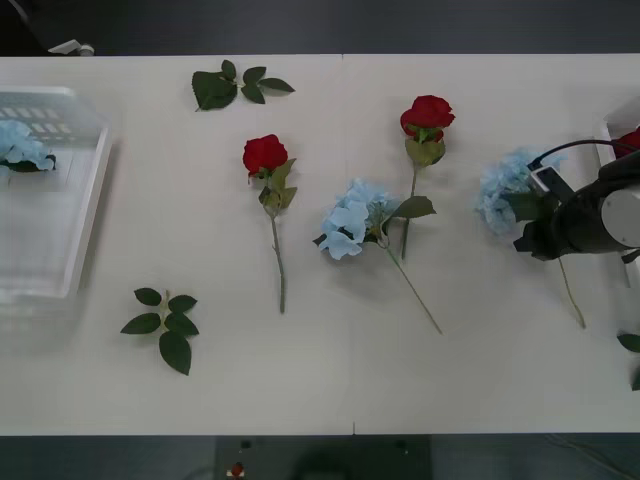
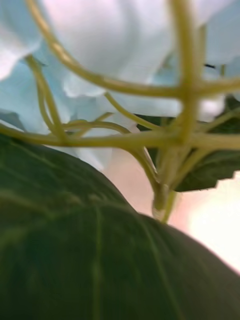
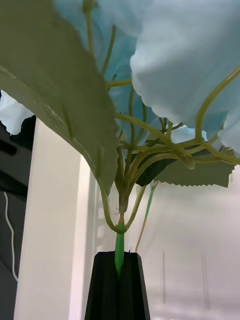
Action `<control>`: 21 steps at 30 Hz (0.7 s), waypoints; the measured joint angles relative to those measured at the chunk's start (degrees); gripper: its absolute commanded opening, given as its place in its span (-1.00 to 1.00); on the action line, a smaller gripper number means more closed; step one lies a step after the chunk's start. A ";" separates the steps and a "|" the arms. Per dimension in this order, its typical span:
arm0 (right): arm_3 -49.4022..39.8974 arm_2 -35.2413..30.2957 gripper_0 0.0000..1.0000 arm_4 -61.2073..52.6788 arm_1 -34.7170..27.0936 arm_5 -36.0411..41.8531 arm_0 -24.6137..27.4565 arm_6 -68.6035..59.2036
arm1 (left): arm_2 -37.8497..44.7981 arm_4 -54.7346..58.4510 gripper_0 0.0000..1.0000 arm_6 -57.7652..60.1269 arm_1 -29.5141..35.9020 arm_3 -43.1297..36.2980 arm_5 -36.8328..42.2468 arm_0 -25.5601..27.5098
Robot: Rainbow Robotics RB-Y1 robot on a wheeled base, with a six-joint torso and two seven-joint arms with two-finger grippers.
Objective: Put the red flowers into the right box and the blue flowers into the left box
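One blue flower was held above the left box, its stem pinched in the closed left claw. The right claw sat on another blue flower; I couldn't tell its grip. Two red flowers and a third blue flower waited on the counter among leaf sprigs.

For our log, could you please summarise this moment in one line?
left gripper: holds blue flower | right gripper: at second blue flower
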 measured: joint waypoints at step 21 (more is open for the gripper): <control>0.05 -15.17 -1.00 -8.41 0.23 12.83 -0.11 6.62 | -12.70 4.64 0.16 0.00 0.00 12.36 -10.07 2.22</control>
